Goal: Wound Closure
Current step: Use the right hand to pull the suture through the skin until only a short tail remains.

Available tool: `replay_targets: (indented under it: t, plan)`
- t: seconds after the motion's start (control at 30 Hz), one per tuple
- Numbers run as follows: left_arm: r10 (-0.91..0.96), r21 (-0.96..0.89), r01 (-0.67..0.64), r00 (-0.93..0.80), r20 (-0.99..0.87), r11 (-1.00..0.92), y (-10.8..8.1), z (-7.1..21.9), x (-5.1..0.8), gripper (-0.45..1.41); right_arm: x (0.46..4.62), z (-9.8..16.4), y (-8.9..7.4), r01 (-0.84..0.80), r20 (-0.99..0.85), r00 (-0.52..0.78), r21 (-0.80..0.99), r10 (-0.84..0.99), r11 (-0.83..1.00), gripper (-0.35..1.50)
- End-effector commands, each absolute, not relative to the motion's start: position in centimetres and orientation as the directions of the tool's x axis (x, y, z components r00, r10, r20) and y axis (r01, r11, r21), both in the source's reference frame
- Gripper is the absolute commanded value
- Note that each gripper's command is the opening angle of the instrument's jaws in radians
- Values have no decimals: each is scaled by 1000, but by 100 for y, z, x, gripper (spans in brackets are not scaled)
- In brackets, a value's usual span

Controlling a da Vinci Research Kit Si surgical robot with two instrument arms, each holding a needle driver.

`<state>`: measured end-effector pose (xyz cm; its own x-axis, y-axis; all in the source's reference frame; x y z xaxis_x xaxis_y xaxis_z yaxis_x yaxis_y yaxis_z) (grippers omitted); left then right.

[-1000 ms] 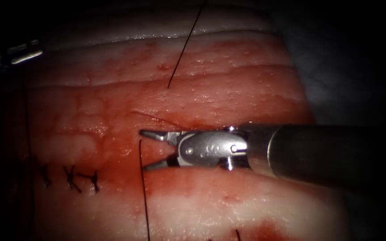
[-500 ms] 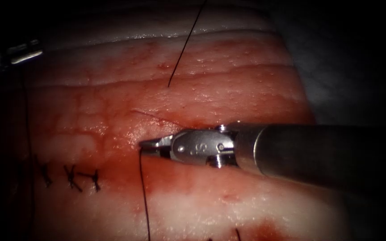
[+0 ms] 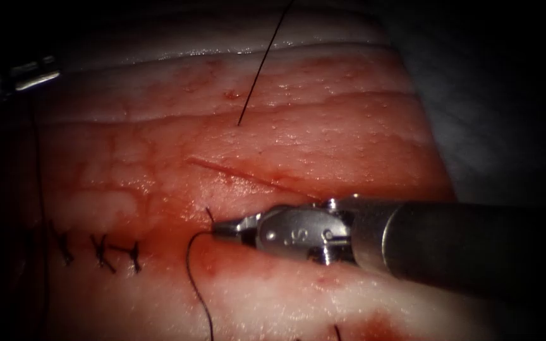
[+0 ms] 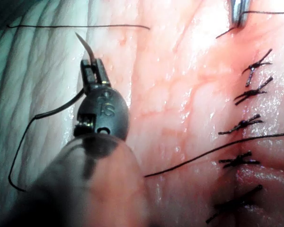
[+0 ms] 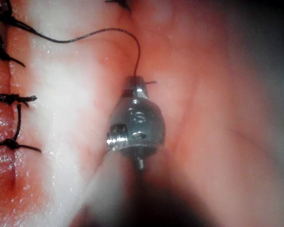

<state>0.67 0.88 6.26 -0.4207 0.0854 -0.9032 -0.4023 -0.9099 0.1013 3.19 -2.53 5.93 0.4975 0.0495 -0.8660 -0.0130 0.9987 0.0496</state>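
Gripping thread [image 3: 192,265]: right claw [image 3: 217,228]; left claw [image 4: 92,66] seemingly clamping needle [image 4: 85,46] off the tissue [image 3: 323,132].

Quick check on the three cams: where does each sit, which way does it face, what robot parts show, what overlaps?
Endoscope: above and in front of the tissue, looking down; right tool, jaws shut on thread.
Left wrist: along its shaft at the left tool, holding the needle clear of the tissue.
Right wrist: along its shaft at the right tool gripping thread.
Shared: all three see the knotted stitches.
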Motion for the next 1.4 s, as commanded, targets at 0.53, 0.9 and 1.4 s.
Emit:
replay_targets:
  t: [0.53,0.9,1.4]
  plan:
    - [83,103,-402,-420,-904,-910,92,633,62,-45,311,460,-380,137,-886,464,51,-18,989,-35]
    - [83,103,-400,-421,-903,-911,91,632,62,-45,307,432,-374,188,-920,392,74,-5,979,89]
    - [83,102,-399,-421,-903,-911,91,632,63,-45,299,501,-243,48,-949,312,-35,-48,998,136]
